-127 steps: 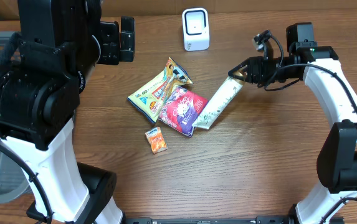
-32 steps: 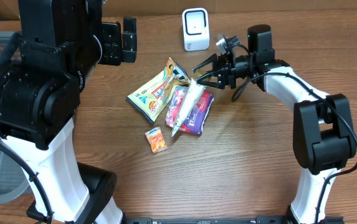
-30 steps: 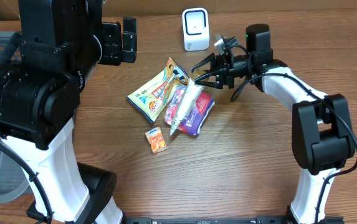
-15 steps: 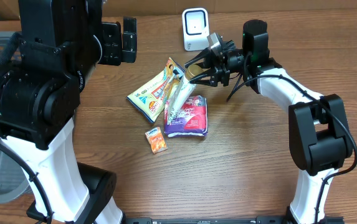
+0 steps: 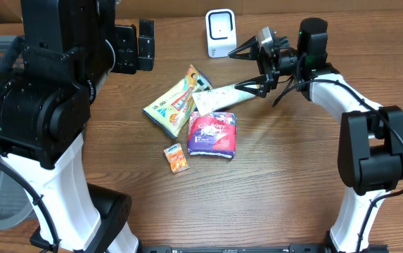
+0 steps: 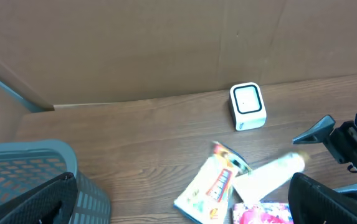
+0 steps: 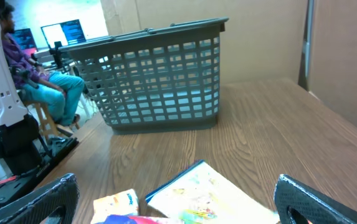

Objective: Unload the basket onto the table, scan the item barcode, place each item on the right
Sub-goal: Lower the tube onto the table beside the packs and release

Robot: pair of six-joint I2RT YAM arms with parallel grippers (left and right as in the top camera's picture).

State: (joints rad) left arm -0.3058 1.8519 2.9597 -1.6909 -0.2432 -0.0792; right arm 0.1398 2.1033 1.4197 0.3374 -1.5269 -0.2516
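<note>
One white packet (image 5: 217,98) is lying just beyond the tips of your right fingers (image 5: 235,70), its long axis pointing at them, while they are gaping wide, gripping nothing.

Setting: a robotics laboratory test cell arranged as a mock shop checkout. Indicators: a wood-grain table (image 5: 278,190) enclosed at the back by plain cardboard panels (image 6: 166,50); a small white barcode scanner (image 5: 221,33) standing upright near the table's far edge; printed snack packets (image 5: 176,105) lying on the table; a grey plastic shopping basket (image 7: 159,81) at the table's end. Beyond the basket, the right wrist view shows a seated person (image 7: 28,68) beside lit monitors (image 7: 66,30), consistent with a staffed workstation in a shared lab room
</note>
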